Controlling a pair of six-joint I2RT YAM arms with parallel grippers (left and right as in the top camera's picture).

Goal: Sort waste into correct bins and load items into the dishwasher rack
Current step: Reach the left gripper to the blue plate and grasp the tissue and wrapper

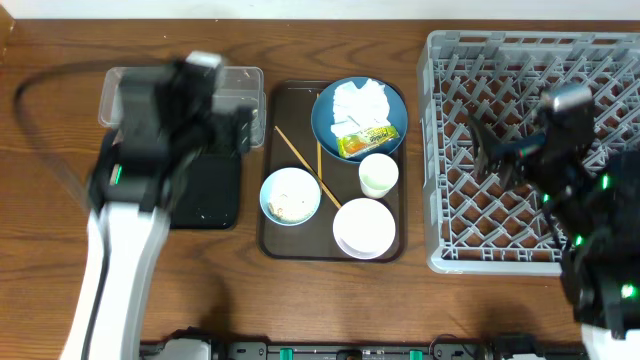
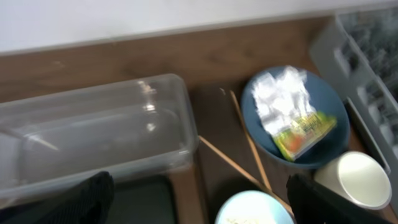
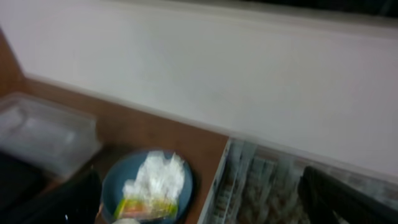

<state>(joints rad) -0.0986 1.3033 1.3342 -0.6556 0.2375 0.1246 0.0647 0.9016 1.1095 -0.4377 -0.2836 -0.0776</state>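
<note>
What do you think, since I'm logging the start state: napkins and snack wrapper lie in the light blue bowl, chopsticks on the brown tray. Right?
Not quite. The overhead view shows the napkins and snack wrapper on the dark blue plate, not in the light blue bowl. The chopsticks do lie on the brown tray.

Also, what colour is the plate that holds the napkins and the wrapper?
Dark blue; the plate shows best in the left wrist view.
</note>
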